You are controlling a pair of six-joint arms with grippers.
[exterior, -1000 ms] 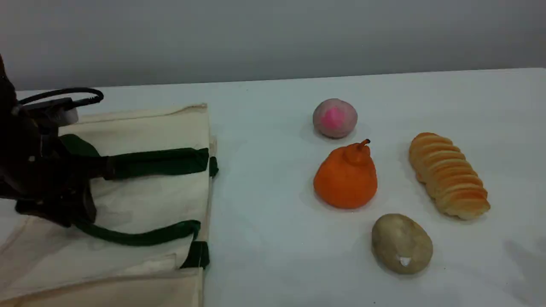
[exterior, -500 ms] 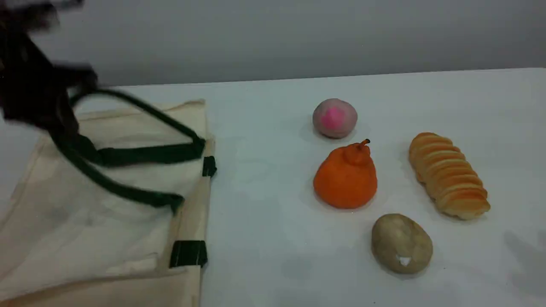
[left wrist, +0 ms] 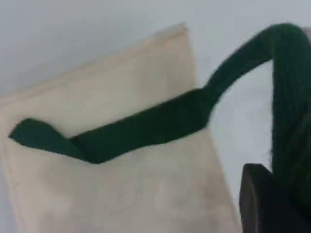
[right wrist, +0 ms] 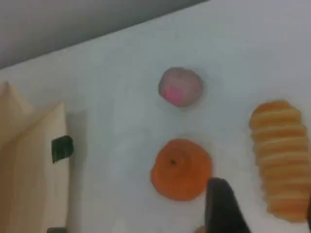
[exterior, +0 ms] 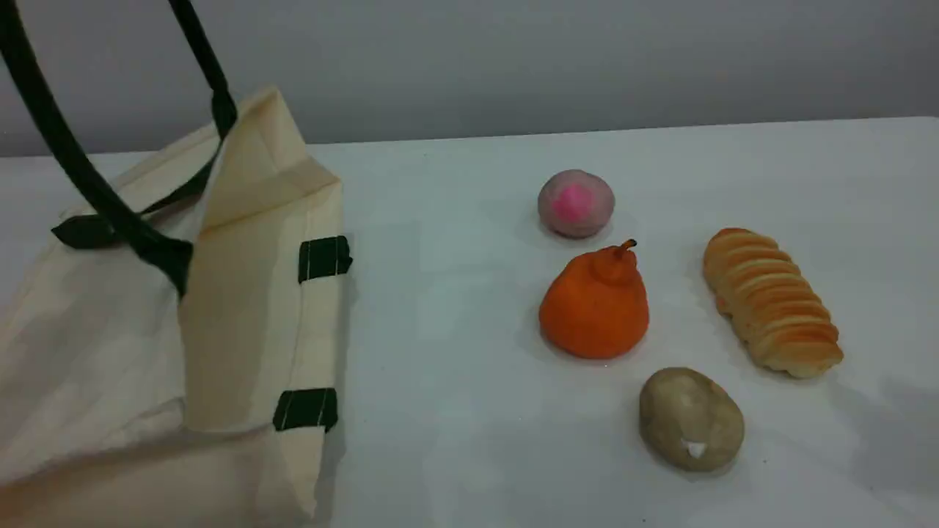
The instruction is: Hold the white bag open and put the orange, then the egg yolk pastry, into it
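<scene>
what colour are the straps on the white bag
The strap handles are dark green, clearest in the scene view.

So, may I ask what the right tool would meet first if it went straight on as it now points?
Probably the orange, just ahead of the right tool; depth is unclear, so the table might come first.

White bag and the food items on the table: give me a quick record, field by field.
white bag: rim held up by one green handle, mouth facing the food
left end effector: shut on green handle
orange: on table, untouched
egg yolk pastry: on table, below-right of orange in scene view
right end effector: open, near orange
</scene>
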